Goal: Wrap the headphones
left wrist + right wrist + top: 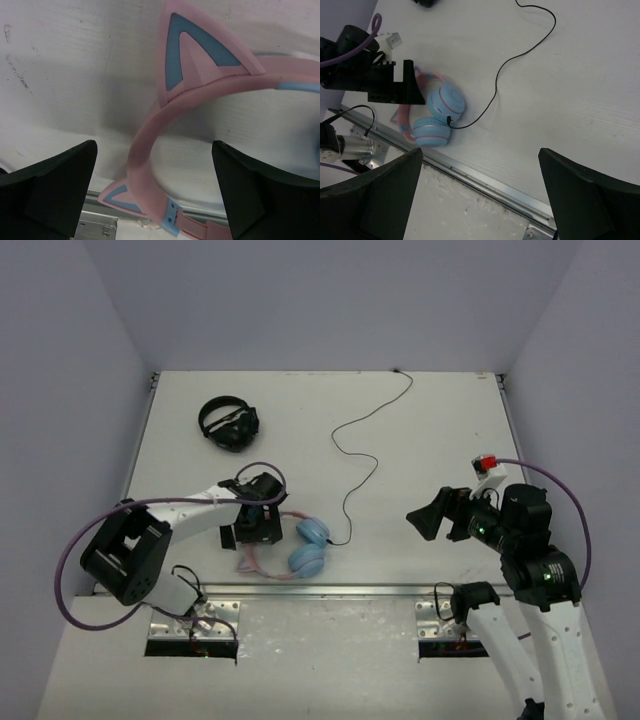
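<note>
From above, the left tool (250, 533) hides part of the pink band of the headphones (310, 546), which lie at the near edge of the bench (430, 430). The left wrist view shows the smooth curved band and pointy cat ears (192, 50), between that tool's spread fingers (50, 190). The right tool (426, 518), spread too, hangs well apart; its view shows round blue cups (446, 101) and a thin black cable (520, 55).

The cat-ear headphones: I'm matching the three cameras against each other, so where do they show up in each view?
Top external: the headphones lie low and left of centre, by the near table edge.
Left wrist: the headphones fill the middle; only the pink band and cat ears show.
Right wrist: the headphones sit left of centre, both blue cups showing.
Shared landmark: the metal rail along the table's near edge.
</note>
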You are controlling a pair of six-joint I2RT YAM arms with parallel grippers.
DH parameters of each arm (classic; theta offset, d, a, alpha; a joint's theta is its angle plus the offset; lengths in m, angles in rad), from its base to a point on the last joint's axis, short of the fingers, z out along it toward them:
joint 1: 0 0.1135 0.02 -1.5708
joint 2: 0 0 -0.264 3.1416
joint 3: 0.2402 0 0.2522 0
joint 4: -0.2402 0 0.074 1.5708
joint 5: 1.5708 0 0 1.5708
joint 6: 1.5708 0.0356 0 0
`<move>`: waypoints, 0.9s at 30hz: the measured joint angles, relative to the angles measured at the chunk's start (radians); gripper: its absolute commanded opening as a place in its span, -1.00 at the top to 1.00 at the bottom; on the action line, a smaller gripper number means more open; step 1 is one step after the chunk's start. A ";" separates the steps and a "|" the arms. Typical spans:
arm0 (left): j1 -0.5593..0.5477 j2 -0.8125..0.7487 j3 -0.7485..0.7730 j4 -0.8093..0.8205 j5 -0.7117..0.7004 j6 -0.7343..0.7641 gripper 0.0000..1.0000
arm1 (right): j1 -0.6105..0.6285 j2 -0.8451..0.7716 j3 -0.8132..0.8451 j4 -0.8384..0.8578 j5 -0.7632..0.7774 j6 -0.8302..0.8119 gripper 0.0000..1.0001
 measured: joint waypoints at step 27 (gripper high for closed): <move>-0.262 -0.338 0.438 -0.407 -0.293 0.014 0.99 | 0.005 0.003 -0.443 0.879 -0.338 0.100 -0.98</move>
